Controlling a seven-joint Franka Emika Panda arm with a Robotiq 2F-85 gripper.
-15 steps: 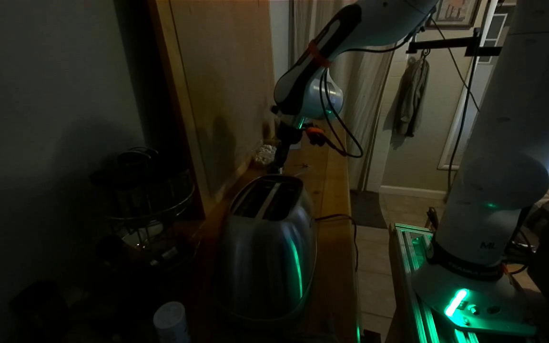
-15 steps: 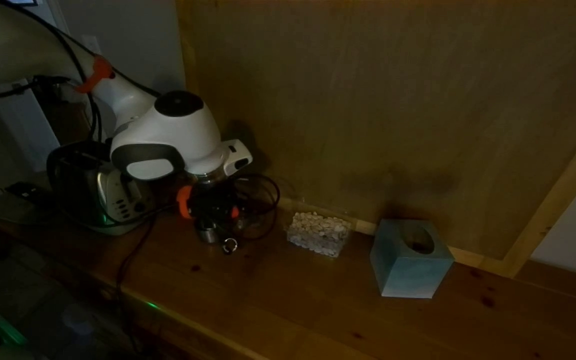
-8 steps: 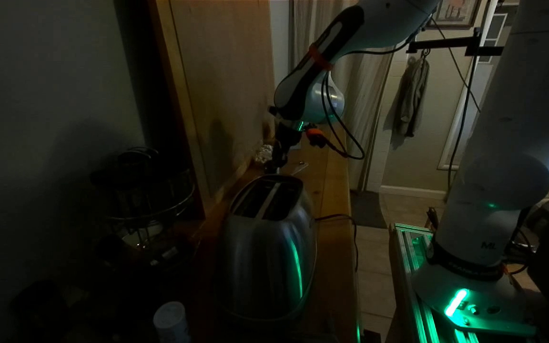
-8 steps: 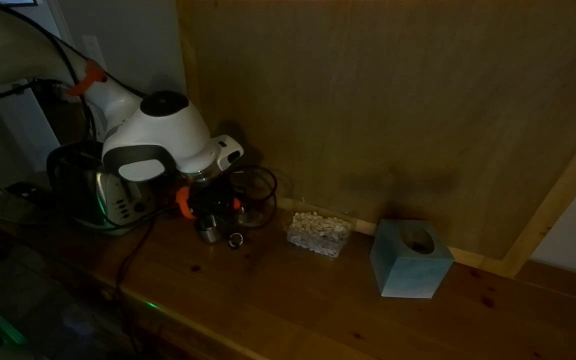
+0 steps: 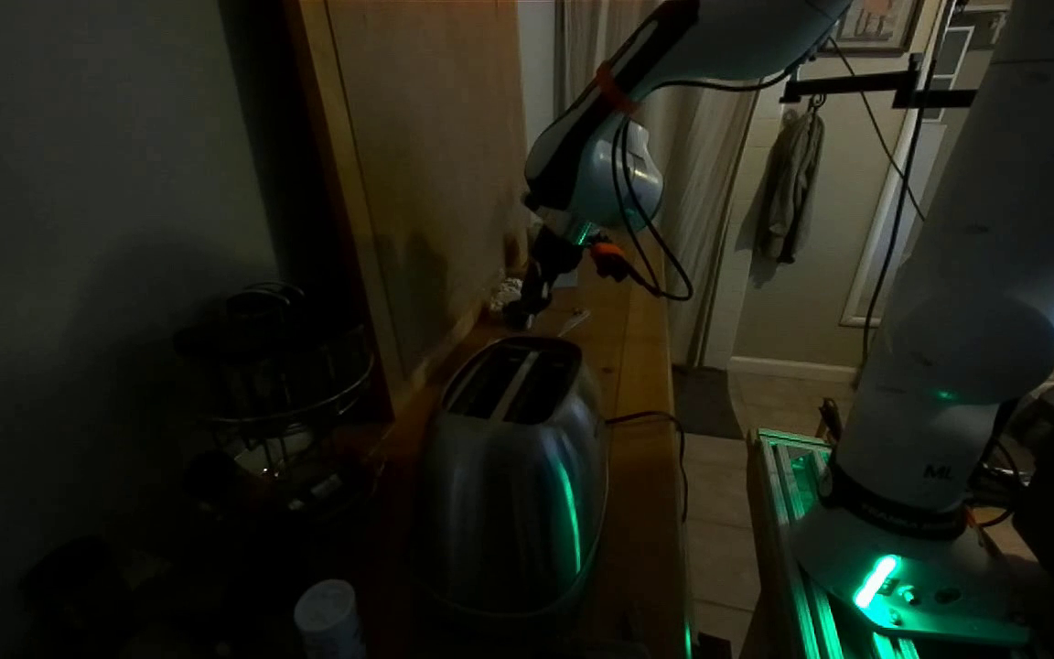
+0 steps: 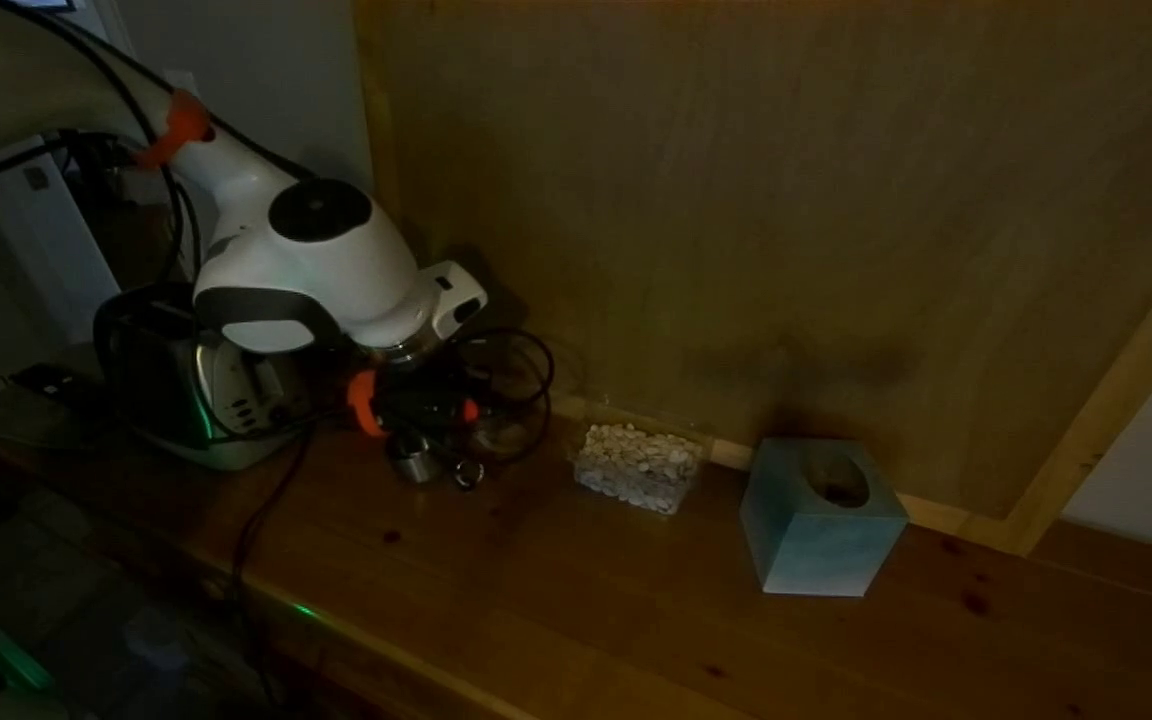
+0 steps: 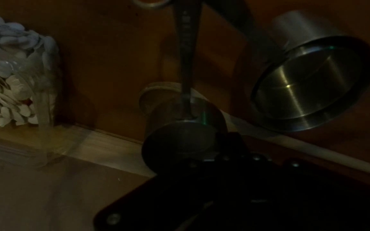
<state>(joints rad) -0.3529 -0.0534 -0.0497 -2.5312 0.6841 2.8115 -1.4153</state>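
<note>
Currently, the jaws are clenched on the rim of the small measuring cup (image 7: 185,138), whose open mouth shows in the wrist view and whose handle (image 7: 187,48) runs up that view, away from the tips. Just beside it is a large measuring cup (image 7: 316,83), tilted so that its shiny inside shows; its handle slants up toward the first one, near part of a metal ring (image 7: 153,5). It is too dark to tell whether either cup touches the desk (image 6: 636,620). A clear box of pale seeds (image 6: 636,468) stands near the cups, apart from them, by the foot of a wooden board (image 6: 776,220). Farther along the desk stands a blue tissue box (image 6: 821,545), well apart from the jaws. On the opposite side of the cups from the seeds is a toaster (image 5: 518,494), slots facing up, with a dark cord (image 5: 646,415) trailing toward the desk's edge. In both exterior views the white arm (image 6: 336,265) reaches down near the toaster. A white tub (image 5: 330,618) stands near the toaster in an exterior view.
</note>
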